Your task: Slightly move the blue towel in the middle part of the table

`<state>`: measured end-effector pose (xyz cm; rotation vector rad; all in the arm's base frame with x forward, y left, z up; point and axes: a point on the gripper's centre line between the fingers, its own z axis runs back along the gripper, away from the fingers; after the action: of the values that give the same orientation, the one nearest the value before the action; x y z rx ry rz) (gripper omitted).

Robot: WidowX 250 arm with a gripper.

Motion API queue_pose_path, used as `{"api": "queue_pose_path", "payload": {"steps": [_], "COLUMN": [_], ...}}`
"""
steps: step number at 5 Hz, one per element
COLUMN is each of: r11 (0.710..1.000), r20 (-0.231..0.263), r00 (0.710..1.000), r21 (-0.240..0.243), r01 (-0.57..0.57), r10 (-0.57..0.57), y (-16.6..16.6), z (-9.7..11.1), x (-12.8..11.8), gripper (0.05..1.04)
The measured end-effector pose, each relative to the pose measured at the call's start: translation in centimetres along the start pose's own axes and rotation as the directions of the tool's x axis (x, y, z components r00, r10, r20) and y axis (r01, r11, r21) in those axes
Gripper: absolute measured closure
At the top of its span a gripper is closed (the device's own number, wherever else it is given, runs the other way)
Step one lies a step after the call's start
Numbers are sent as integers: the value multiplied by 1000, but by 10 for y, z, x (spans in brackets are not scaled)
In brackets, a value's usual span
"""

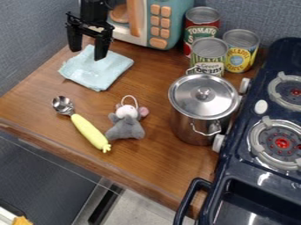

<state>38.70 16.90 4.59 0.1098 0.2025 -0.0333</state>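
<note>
Claw (88, 55) over towel (97, 74), microwave (160, 24) alongside

Beside the stove (235, 165), a lidded pot (203, 105) and three cans (208, 55); also a spoon (88, 130), plush mouse (126, 124) and, seemingly, toy microwave (176, 16).

Even light, glints on metal.

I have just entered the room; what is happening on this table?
The robot's gripper hangs over the blue towel, its jaws apart and not closed on it. The towel lies folded on the table, beyond the spoon and the grey toy mouse. Whether the jaws touch the towel, I cannot tell.
</note>
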Motion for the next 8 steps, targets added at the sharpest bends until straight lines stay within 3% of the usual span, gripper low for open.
{"api": "queue_pose_path", "payload": {"steps": [1, 2, 3, 4, 5, 6, 8], "r11": [998, 998, 997, 996, 997, 999, 998], "r20": [-6, 42, 55, 73, 129, 152, 105], "r00": [998, 997, 996, 995, 991, 988, 994], "r21": [27, 14, 2, -44, -57, -48, -57], "r01": [56, 58, 77, 73, 49, 14, 1], "r10": [-55, -59, -77, -70, -41, -7, 5], "y": [-15, -20, -22, -23, -26, -29, -43], "z": [-31, -31, -30, -34, -37, -38, -42], "x": [-1, 4, 8, 6, -4, -12, -37], "gripper": [84, 85, 85, 85, 85, 86, 85]}}
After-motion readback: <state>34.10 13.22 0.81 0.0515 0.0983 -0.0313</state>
